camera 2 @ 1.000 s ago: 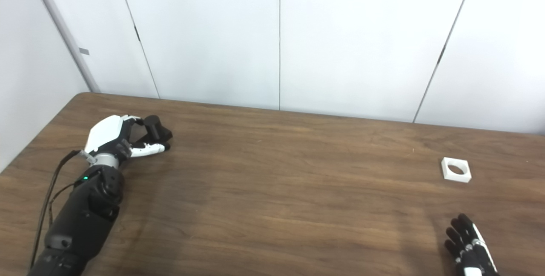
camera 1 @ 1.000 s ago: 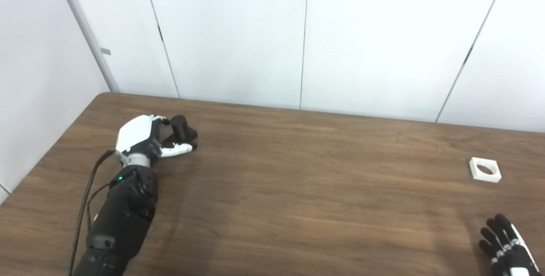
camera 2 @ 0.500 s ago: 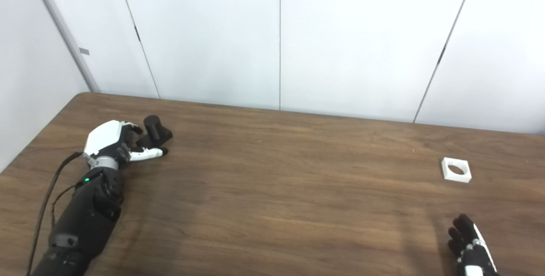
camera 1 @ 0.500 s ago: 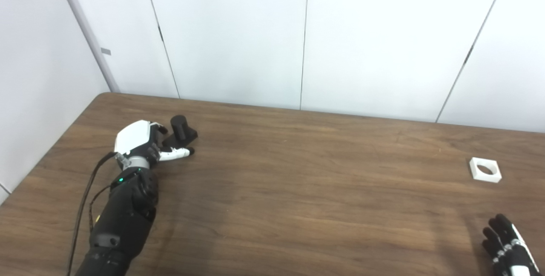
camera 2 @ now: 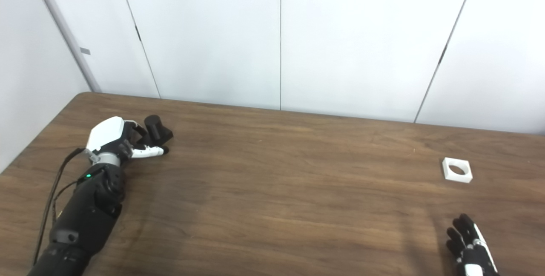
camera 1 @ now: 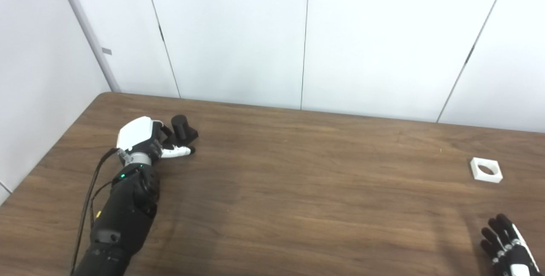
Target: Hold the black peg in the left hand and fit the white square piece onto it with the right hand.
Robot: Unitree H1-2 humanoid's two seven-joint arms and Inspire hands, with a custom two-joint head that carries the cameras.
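The black peg, a short cylinder on a square base, stands on the table at the far left. My left hand lies just left of it, open. Its dark fingers reach toward the base and its white thumb stretches along the base's near side. Whether the fingers touch the base I cannot tell. The white square piece, with a round hole, lies flat at the far right. My right hand rests open at the bottom right corner, fingers spread, well short of the white piece.
The brown wooden table runs to white wall panels at the back. Its rounded left corner is close behind the peg. A black cable trails along my left forearm.
My left hand drew back from the peg toward me, then crept slightly forward again. The peg stayed in place. My right hand stayed where it was at the frame's edge.
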